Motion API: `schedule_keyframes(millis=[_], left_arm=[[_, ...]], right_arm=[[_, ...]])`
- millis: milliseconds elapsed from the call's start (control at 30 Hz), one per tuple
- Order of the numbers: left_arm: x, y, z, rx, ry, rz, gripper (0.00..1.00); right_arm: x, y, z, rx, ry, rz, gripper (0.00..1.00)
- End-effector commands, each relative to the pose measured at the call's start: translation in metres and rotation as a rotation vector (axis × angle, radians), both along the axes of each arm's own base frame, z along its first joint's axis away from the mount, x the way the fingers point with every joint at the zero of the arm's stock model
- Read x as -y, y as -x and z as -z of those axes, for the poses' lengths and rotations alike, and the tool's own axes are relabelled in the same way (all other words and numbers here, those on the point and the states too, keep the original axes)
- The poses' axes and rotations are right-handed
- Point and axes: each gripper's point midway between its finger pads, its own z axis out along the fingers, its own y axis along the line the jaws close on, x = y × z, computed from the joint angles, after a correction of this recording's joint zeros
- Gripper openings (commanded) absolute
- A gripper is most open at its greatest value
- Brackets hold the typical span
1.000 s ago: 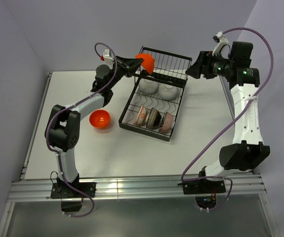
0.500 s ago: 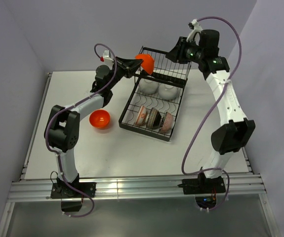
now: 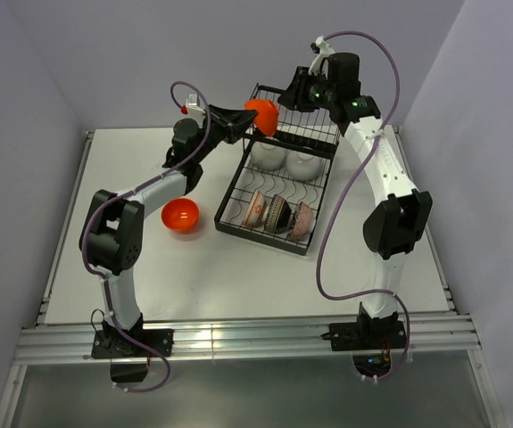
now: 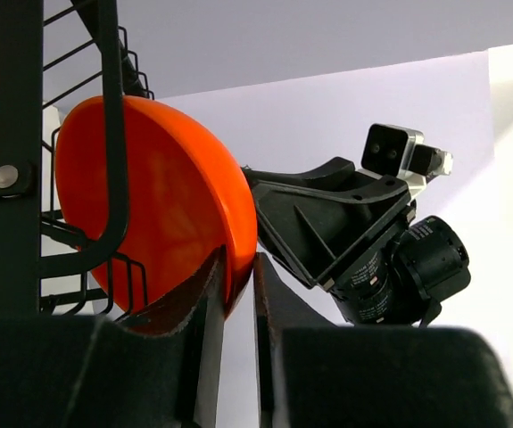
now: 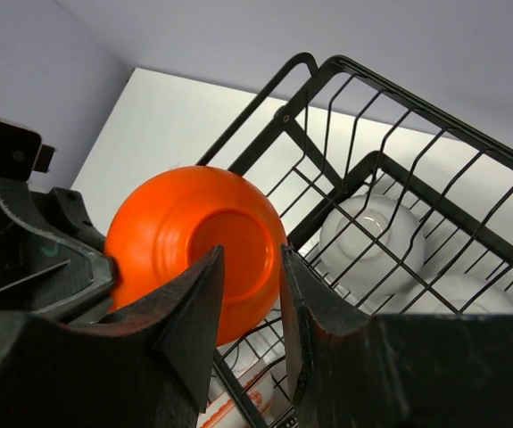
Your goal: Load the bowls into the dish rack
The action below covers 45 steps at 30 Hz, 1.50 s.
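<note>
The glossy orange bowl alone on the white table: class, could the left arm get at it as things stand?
Probably not yet: the left gripper pinches a second orange bowl at the black wire dish rack. Once it lets go, the table bowl lies nearby, unobstructed.

dish rack (image 4: pixel 11 89) wires, orange bowl (image 4: pixel 176 196) behind

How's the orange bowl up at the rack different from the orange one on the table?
The raised bowl is tipped on edge, pinched by the left pincer at the dish rack. The lower bowl sits upright on the table, untouched. Both are glossy orange-red.
</note>
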Motion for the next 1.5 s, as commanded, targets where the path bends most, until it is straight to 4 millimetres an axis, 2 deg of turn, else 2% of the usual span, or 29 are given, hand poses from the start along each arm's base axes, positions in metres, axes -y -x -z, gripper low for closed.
schedule_keyframes(millis=[0, 67, 133, 200, 333, 533, 800, 900, 1000, 1033, 1100, 1133, 1167, 1233, 1300, 1467], left_arm=[[0.007, 0.011, 0.02, -0.087, -0.054, 0.045, 0.21], [0.007, 0.01, 0.022, -0.094, -0.057, 0.046, 0.22], [0.006, 0.01, 0.023, -0.1, -0.058, 0.045, 0.32], [0.004, 0.01, 0.024, -0.104, -0.058, 0.045, 0.36], [0.001, 0.01, 0.022, -0.1, -0.062, 0.04, 0.51], [-0.006, 0.009, 0.011, -0.073, -0.08, 0.028, 0.61], [-0.02, 0.015, 0.009, -0.083, -0.11, 0.006, 0.66], [-0.028, 0.019, 0.01, -0.077, -0.127, -0.003, 0.67], [-0.036, 0.022, 0.013, -0.064, -0.151, -0.01, 0.67], [-0.041, 0.022, 0.014, -0.071, -0.163, -0.017, 0.67], [-0.045, 0.026, 0.006, -0.026, -0.183, -0.015, 0.67], [-0.048, 0.029, 0.004, -0.015, -0.194, -0.004, 0.67], [-0.05, 0.03, 0.001, -0.002, -0.204, -0.003, 0.67], [-0.055, 0.036, -0.005, 0.036, -0.227, 0.009, 0.68], [-0.059, 0.039, -0.002, 0.038, -0.255, 0.011, 0.68], [-0.071, 0.041, -0.003, 0.066, -0.281, 0.014, 0.68]], right_arm=[[-0.006, -0.007, -0.025, 0.09, -0.005, 0.002, 0.39], [-0.009, -0.006, -0.023, 0.086, -0.005, -0.007, 0.39], [-0.014, -0.007, -0.017, 0.077, 0.001, -0.021, 0.39], [-0.017, -0.006, -0.014, 0.074, 0.005, -0.031, 0.39], [-0.023, -0.003, -0.012, 0.07, 0.01, -0.047, 0.39], [-0.026, 0.0, -0.011, 0.068, 0.014, -0.054, 0.39], [-0.022, 0.005, -0.019, 0.086, 0.027, -0.048, 0.39], [-0.02, 0.009, -0.028, 0.103, 0.03, -0.045, 0.44], [-0.014, 0.014, -0.038, 0.13, 0.05, -0.034, 0.55], [-0.011, 0.015, -0.037, 0.135, 0.068, -0.025, 0.65], [-0.005, 0.021, -0.048, 0.164, 0.08, -0.01, 0.75], [-0.002, 0.022, -0.047, 0.173, 0.096, -0.008, 0.84], [-0.002, 0.025, -0.051, 0.183, 0.102, -0.011, 0.87], [0.0, 0.032, -0.058, 0.209, 0.119, -0.027, 0.91], [-0.003, 0.035, -0.061, 0.216, 0.122, -0.059, 0.92], [-0.01, 0.039, -0.054, 0.215, 0.132, -0.126, 0.93]])
